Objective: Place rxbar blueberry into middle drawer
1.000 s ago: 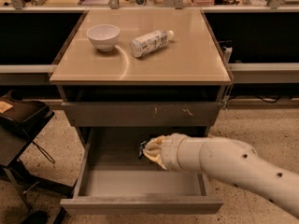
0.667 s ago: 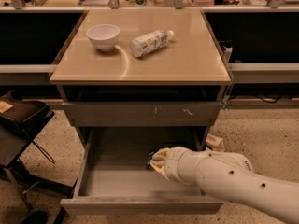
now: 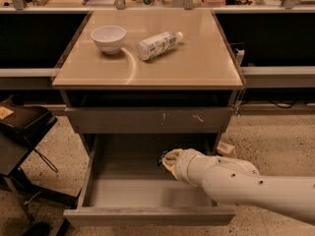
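1. The gripper (image 3: pixel 166 158) sits right of centre in the frame, over the back of the open drawer (image 3: pixel 147 215).
2. It is clamped on the snack bar (image 3: pixel 161 157), which shows only as a dark sliver at its tip.
3. On the cabinet top (image 3: pixel 197 63), in the upper left, a bottle (image 3: pixel 157 44) lies beside a bowl (image 3: pixel 108 37).

No text readable; bottle label (image 3: pixel 155 45) seems illegible; tool (image 3: pixel 166 159) inside middle drawer (image 3: pixel 147 216).
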Controlling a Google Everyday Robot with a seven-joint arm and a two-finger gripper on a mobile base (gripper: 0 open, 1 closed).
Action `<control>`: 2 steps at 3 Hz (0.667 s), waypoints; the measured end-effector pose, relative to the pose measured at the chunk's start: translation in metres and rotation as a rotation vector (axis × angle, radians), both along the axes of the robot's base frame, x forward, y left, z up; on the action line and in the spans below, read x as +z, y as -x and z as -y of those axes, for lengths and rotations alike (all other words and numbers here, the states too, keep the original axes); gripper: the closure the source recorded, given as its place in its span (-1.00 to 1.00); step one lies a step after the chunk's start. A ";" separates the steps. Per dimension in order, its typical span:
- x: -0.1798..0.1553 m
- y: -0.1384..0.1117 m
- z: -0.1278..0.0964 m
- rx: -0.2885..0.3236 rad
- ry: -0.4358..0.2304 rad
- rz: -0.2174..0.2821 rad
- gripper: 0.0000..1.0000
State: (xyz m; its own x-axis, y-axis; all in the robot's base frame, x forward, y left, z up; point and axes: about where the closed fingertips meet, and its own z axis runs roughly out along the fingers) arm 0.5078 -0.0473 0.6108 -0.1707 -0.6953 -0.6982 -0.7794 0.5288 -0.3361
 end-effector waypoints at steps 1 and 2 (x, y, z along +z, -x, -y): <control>0.001 0.000 0.016 -0.027 0.045 0.013 1.00; -0.031 -0.009 0.057 -0.131 0.077 0.008 1.00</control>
